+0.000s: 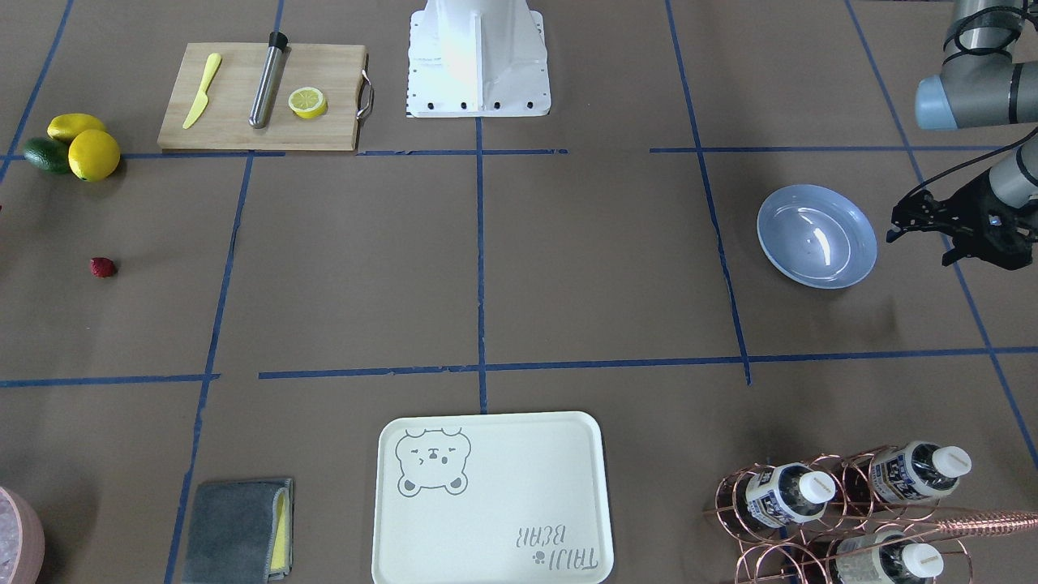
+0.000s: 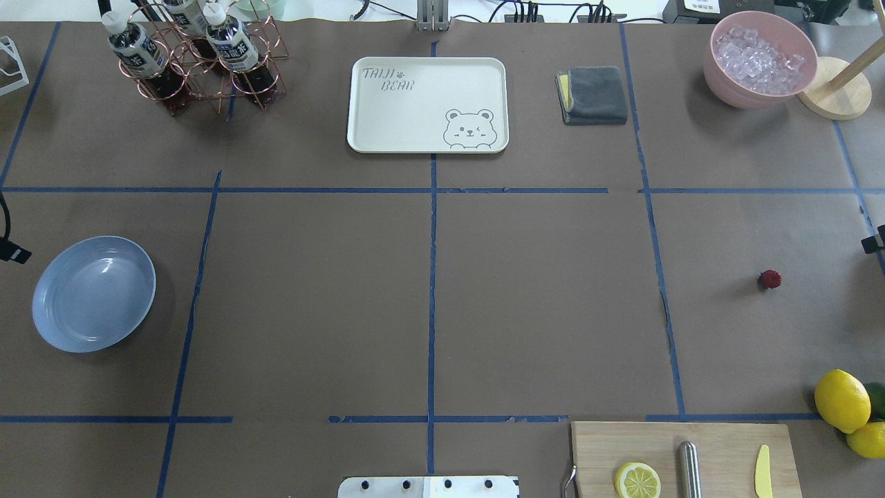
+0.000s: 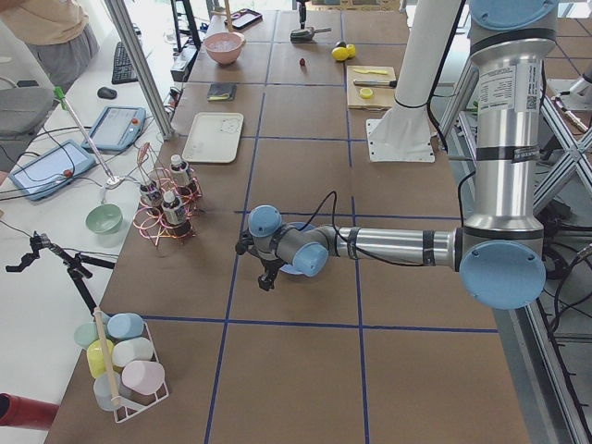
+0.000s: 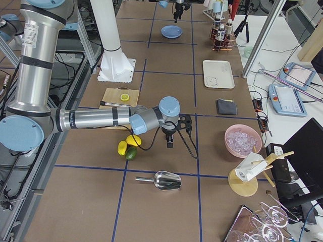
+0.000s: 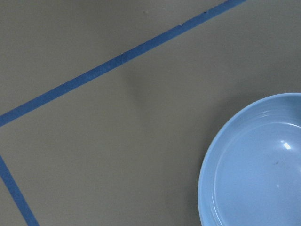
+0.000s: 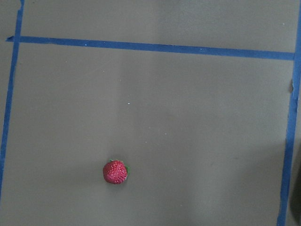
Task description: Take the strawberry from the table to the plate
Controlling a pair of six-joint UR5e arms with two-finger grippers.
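The small dark-red strawberry (image 1: 102,267) (image 2: 769,279) (image 6: 115,172) lies alone on the brown paper table (image 1: 608,268), on my right side. The light-blue plate (image 1: 817,235) (image 2: 93,293) (image 5: 254,165) sits empty on my left side, far from the berry. My left gripper (image 1: 920,242) hovers just outside the plate's outer rim, its fingers apart and holding nothing. Of my right gripper (image 2: 872,242) only a black sliver shows at the overhead view's edge, outward of the strawberry. Its fingers do not show in the right wrist view, but it is open.
A wooden cutting board (image 1: 261,97) near my base carries a yellow knife, a steel cylinder and a lemon half. Two lemons (image 1: 93,154) and an avocado lie beside the cutting board. A cream bear tray (image 1: 491,499), a grey cloth (image 1: 239,531), a bottle rack (image 1: 843,507) and a pink ice bowl (image 2: 760,59) line the far edge.
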